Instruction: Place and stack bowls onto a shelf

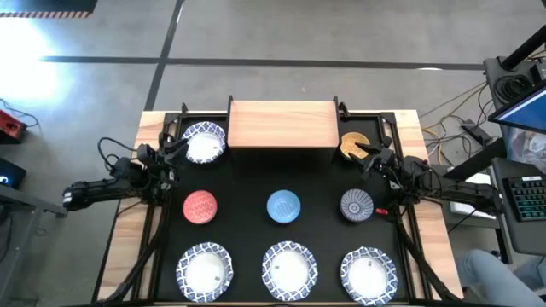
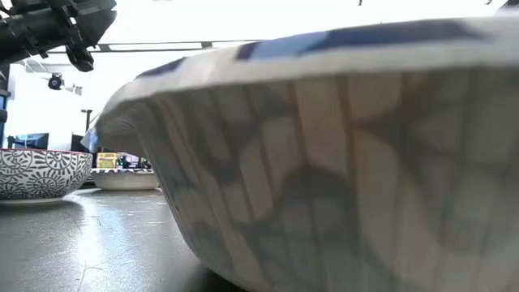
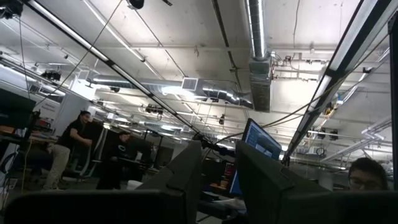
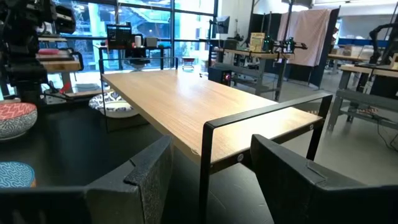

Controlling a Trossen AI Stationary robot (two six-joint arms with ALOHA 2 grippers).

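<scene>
1. A collision with the shelf [image 1: 281, 124] is the main risk judged here: the right end effector [image 1: 368, 155] sits just off the shelf's right end, and its wrist view shows the dark leg frame close ahead, so a careless swing could strike the frame or nudge the shelf along the tabletop's [image 1: 409, 128] far edge.
2. The yellow-tan bowl [image 1: 353, 143] lies just beside that end effector; it could be knocked or tipped if approached off-centre.
3. The shelf is bare; seven other bowls remain on the black mat [image 1: 247, 230], among them the white bowl [image 1: 205, 141] near the far-left corner.
4. The right end effector's fingers [image 4: 143, 180] are seen spread apart, holding nothing.
5. The left end effector [image 1: 175, 153] hangs by the white bowl, tilted upward toward the ceiling; its fingers [image 3: 186, 171] stand parted and empty.
</scene>
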